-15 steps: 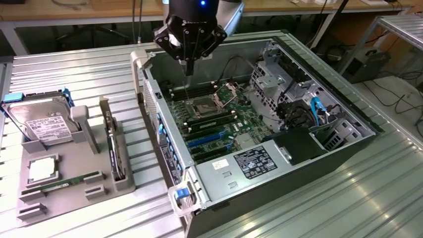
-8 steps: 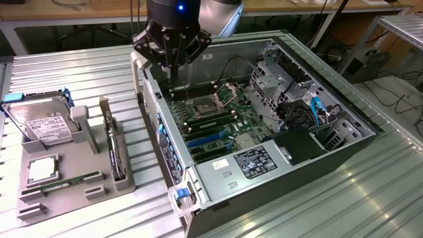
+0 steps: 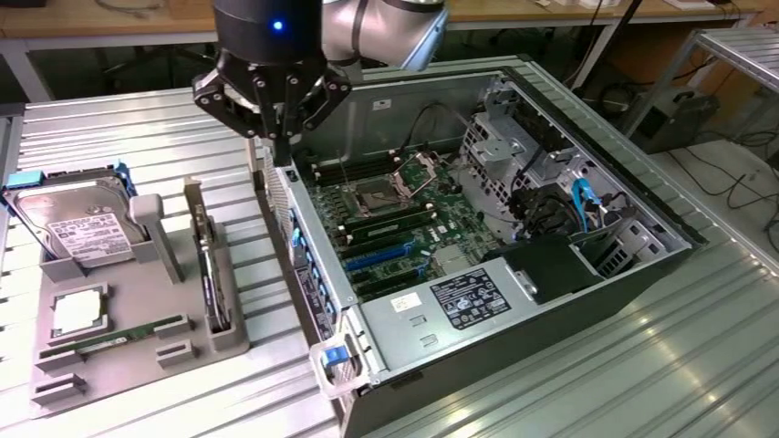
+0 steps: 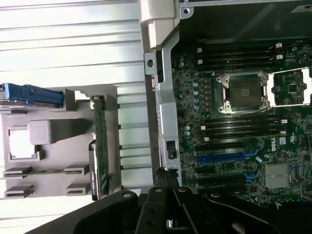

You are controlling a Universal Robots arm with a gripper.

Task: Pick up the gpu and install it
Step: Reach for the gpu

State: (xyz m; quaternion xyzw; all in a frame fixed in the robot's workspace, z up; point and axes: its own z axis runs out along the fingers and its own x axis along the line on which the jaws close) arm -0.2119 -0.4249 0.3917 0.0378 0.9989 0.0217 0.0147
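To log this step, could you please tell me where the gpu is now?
The gpu stands on edge in the grey holder at the exterior view's left, between the hard drive and the open case.

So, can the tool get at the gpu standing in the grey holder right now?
Probably yes. The gpu stands on edge in the grey holder with nothing over it; the tool, shut and empty, hangs above the case wall just beside it.
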